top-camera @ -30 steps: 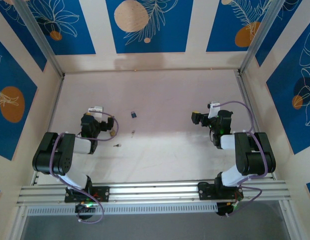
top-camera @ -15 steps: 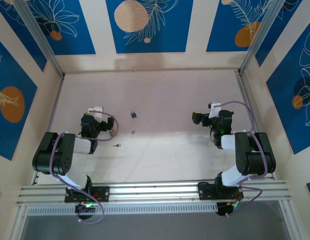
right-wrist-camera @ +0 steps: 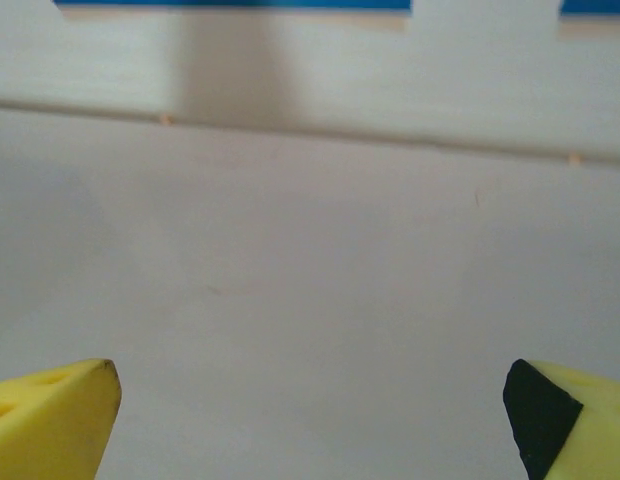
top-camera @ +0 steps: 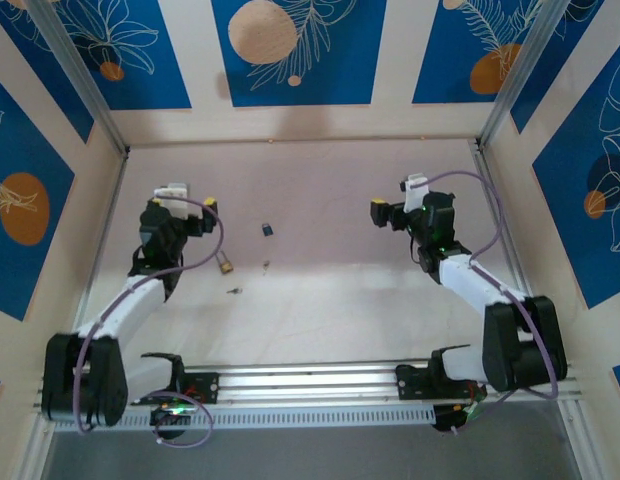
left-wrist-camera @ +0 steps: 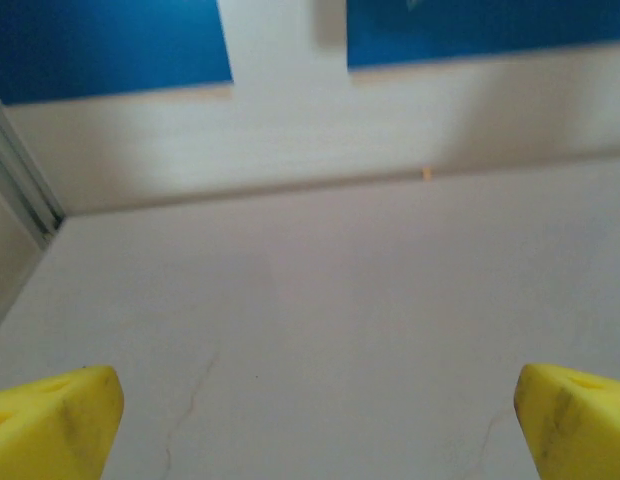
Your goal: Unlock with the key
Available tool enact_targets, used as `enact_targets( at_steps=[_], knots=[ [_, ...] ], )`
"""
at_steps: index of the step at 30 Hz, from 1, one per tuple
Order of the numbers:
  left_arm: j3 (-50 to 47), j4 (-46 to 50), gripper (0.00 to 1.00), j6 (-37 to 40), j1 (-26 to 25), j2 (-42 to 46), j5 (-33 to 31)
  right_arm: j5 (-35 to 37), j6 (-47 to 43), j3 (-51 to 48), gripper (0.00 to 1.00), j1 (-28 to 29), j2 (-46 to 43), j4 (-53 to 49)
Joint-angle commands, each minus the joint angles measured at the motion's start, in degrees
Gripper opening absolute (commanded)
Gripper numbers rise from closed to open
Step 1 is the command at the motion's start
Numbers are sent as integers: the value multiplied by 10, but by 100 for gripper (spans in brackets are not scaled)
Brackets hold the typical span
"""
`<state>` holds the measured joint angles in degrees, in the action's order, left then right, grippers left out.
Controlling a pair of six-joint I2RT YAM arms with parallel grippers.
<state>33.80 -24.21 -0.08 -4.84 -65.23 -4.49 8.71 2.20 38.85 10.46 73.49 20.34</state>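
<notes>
Pale matte tabletop (top-camera: 320,190) holds brass padlock (top-camera: 226,266) and small key (top-camera: 234,291); left end effector (left-wrist-camera: 312,425) and right end effector (right-wrist-camera: 310,420) gape

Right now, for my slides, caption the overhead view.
Left gripper and right gripper open above the table; padlock and key lie untouched between them.

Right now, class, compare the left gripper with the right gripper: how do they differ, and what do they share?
The left gripper shows plain yellow fingertips; the right gripper has a black face on one fingertip. From above, the left gripper is nearer the brass padlock than the right gripper. Both stand open, hold nothing and face the back wall.
</notes>
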Motion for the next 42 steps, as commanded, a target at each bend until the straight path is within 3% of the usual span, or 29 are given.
enact_targets(
  at_steps=[1, 3, 5, 6, 8, 11, 13, 19, 28, 33, 42],
  knots=[
    [50, 144, 100, -109, 3, 68, -44, 68, 29, 96, 99, 47, -52, -168],
    [65, 170, 100, -188, 3, 101, -58, 68, 126, 162, 99, 52, -58, -267],
    [63, 181, 100, -272, 3, 139, -51, 5, 203, 204, 99, 26, -52, -336],
    [51, 178, 100, -306, 3, 163, -45, -26, 256, 202, 99, 3, -47, -336],
    [0, 106, 100, -300, 4, 208, -25, -58, 380, 176, 99, -44, -40, -341],
    [-76, 43, 100, -397, 11, 273, -107, -222, 444, 142, 100, -121, -12, -306],
    [-75, 68, 100, -410, 24, 281, -100, -242, 423, 147, 97, -119, 5, -325],
    [-33, 175, 100, -392, 24, 235, -82, -167, 359, 151, 97, -41, 10, -386],
    [118, 461, 95, -327, 22, 45, 26, -112, 335, 166, 99, 71, 50, -386],
    [147, 519, 95, -297, 7, -42, 77, -102, 339, 172, 99, 104, 71, -375],
    [151, 515, 94, -292, -70, -136, 66, -92, 340, 182, 99, 138, 106, -376]
  ],
)
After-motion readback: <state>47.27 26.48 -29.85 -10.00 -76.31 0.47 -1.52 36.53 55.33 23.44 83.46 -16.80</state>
